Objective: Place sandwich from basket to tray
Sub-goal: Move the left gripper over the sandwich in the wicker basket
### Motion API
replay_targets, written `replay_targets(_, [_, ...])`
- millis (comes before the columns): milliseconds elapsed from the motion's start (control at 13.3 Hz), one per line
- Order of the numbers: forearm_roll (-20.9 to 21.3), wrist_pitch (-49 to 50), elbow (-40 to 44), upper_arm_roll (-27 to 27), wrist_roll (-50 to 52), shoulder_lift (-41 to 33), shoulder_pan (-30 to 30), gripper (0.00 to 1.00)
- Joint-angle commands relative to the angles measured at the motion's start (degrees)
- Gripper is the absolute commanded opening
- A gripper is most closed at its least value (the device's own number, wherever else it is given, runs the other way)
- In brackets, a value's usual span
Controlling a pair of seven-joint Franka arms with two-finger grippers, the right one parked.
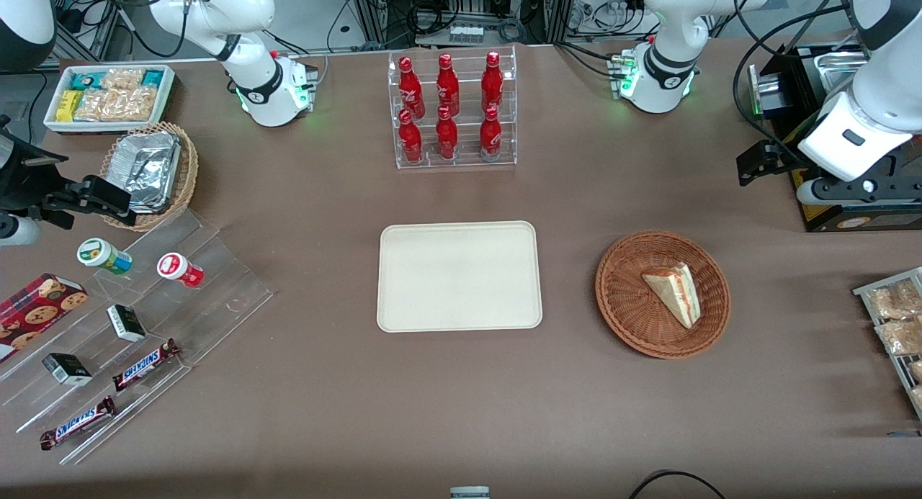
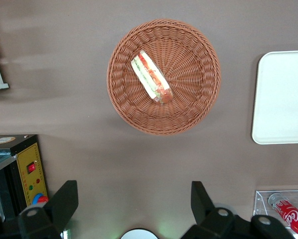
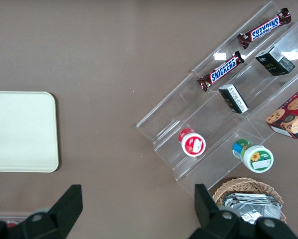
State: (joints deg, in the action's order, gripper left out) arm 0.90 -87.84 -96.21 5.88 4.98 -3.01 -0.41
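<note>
The sandwich (image 1: pixel 674 291) is seen lying in the basket (image 1: pixel 627 308), well apart from the tray (image 1: pixel 459 276). The gripper (image 2: pixel 134 209) is held high with jaws wide. If closed off-centre, the soft wedge may be crushed or tipped.

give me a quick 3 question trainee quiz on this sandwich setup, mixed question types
1. True or false: the sandwich already lies on the tray.
2. Multiple choice: the gripper is (a) shut on the sandwich, (b) open above the table, clear of the basket, (c) resting on the tray.
3. Fill in: the rack of red bottles stands ____ from the front camera than the tray.

Key: 1 false; 2 b; 3 farther
</note>
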Motion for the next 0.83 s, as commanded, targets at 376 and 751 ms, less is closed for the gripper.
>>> replay_targets(376, [1.20,0.65,-2.48,-0.95,0.37,-0.77,-0.64,1.00])
replay_targets(751, [1.65,-5.47,-10.47,-2.36,9.59,-0.59,-0.73,1.00])
